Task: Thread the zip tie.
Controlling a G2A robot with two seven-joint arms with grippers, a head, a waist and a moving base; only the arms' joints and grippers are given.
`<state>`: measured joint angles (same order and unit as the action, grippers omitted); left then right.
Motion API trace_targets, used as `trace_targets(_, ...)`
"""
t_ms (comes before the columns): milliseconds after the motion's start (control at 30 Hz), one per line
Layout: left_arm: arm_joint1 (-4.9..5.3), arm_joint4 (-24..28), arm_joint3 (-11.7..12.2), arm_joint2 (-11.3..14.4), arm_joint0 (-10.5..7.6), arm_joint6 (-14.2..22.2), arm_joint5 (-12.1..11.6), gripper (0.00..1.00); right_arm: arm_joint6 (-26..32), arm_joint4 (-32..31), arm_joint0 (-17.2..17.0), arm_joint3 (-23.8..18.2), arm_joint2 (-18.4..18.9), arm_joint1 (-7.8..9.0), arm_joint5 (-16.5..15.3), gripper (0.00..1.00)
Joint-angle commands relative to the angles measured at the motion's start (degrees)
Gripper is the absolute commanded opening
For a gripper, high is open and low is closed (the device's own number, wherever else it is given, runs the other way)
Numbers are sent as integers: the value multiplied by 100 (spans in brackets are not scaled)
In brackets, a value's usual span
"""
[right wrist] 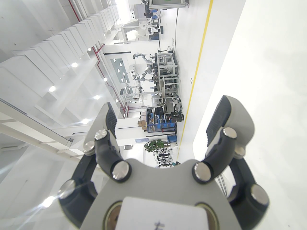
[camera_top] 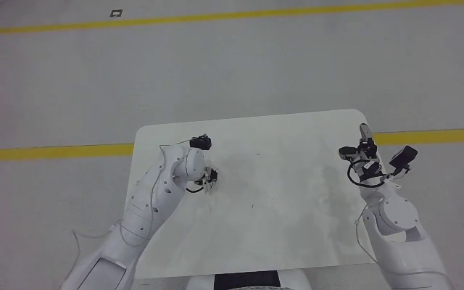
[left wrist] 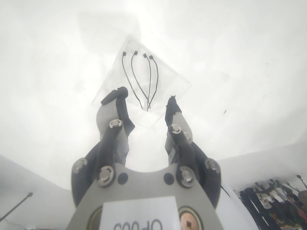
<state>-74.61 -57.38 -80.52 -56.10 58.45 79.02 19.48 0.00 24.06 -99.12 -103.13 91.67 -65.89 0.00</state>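
**Zip-tie station: contents, largest first**

1. Table (camera_top: pixel 290 217): white top with rounded corners; both arms work over it.
2. Left arm (camera_top: pixel 156 196): white, stretched over the table's left half, wrist bent down toward the surface.
3. Right arm (camera_top: pixel 395 217): white, at the table's right edge, well apart from the left arm.
4. Clear sheet (left wrist: pixel 172 77): a see-through square lying flat on the table, straight beneath the left arm's tool.
5. Left gripper (left wrist: pixel 147 96): pointed down at the clear sheet, fingers (left wrist: pixel 120 92) spread, nothing between them. Whether the tips touch the sheet cannot be told.
6. Right gripper (right wrist: pixel 168 106): near the table's far right corner, pointed away over the floor, fingers spread wide and empty.
7. Zip ties (left wrist: pixel 141 77): four, thin and black, lying on the clear sheet. Heads are fanned apart at the end away from the left gripper; tails come together between its fingertips. None is looped.
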Motion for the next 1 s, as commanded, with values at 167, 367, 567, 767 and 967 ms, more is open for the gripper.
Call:
trace_targets(167,-95,-36,195,31,-47,6,0,21,0,0,0,0,0,0,0,100)
trace_targets(367,-179,30,522,138,-165,-38,0,15,0,0,0,0,0,0,0,100)
trace_targets(567,-239,159,854,336,-372,-99,-47,16,0,0,0,0,0,0,0,100)
trace_targets(767,-288,292,1191,485,-557,-225,-111,14,0,0,0,0,0,0,0,100)
trace_targets(967,-327,410,1447,611,-695,-340,-180,14,0,0,0,0,0,0,0,100)
